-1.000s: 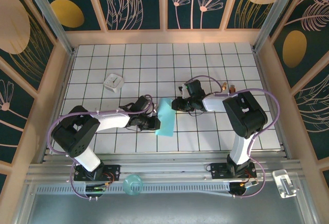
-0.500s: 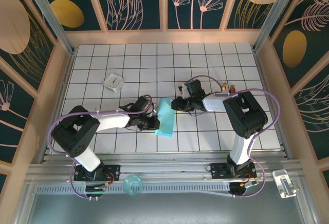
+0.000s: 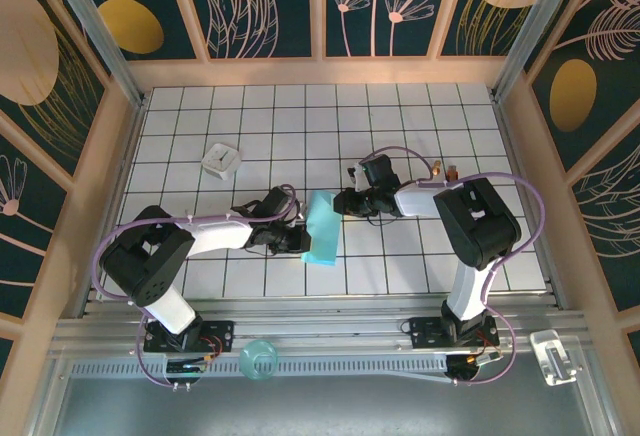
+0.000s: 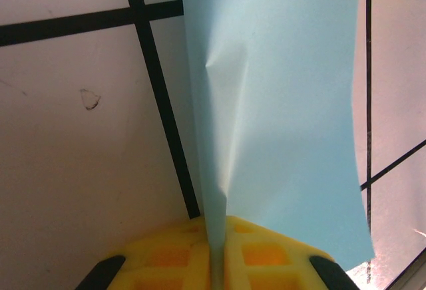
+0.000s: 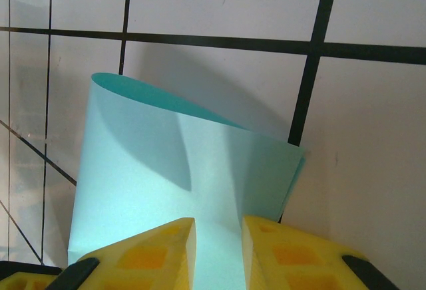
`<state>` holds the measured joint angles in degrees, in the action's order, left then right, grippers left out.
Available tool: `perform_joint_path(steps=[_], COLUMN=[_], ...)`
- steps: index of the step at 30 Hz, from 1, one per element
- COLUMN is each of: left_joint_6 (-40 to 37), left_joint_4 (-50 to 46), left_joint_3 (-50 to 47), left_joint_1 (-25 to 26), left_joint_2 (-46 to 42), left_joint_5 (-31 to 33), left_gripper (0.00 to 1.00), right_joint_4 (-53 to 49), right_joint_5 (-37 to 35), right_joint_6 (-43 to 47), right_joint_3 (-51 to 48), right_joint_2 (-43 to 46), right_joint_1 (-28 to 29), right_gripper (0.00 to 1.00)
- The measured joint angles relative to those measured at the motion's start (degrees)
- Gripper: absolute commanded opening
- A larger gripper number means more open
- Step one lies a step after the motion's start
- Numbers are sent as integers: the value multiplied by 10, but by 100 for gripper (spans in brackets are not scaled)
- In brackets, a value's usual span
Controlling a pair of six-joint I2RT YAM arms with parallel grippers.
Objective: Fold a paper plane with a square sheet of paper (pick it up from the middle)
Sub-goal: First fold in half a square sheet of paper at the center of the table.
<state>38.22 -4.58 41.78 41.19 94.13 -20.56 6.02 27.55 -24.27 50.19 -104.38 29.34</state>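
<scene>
Gridded worktop (image 3: 400, 136). Blue paper sheet (image 3: 322, 228) bowed up between 2 hands, touching both. Sheet edge pinched tight in left hand (image 4: 216, 240). Narrow right hand (image 5: 217, 237): sheet in gap, grip unclear. Small white block (image 3: 221, 159) well apart, beyond left hand.

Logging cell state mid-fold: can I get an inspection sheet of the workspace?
Surface: white grid table, one small scuff mark beside the paper.
Job's things: light-blue sheet between the arms, bowed, not yet a plane.
Clutter: white square block at far left; teal round object and clear piece beyond the table's near edge.
Grippers: left gripper shut on the sheet's edge; right gripper at the sheet with its jaws slightly apart, no clear pinch.
Cables: lilac cables loop off both arms, clear of the sheet.
Surroundings: floral wall panels in wooden frames.
</scene>
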Motion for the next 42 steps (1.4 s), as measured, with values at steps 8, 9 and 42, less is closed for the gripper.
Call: perform_joint_path(steps=[8, 9, 42], left_joint_6=[0, 0, 0], left_joint_4=[-2, -2, -4], left_joint_3=[0, 0, 1], left_joint_1=[0, 0, 0], left_joint_2=[0, 0, 0], left_joint_5=[0, 0, 2], left_gripper=[12, 12, 12], right_joint_4=[0, 0, 10], right_joint_5=[11, 14, -28], right_joint_6=[2, 2, -45], right_joint_3=[-6, -8, -64], right_joint_2=[18, 22, 132], right_joint_1=[-5, -5, -14], right_gripper=[27, 27, 22])
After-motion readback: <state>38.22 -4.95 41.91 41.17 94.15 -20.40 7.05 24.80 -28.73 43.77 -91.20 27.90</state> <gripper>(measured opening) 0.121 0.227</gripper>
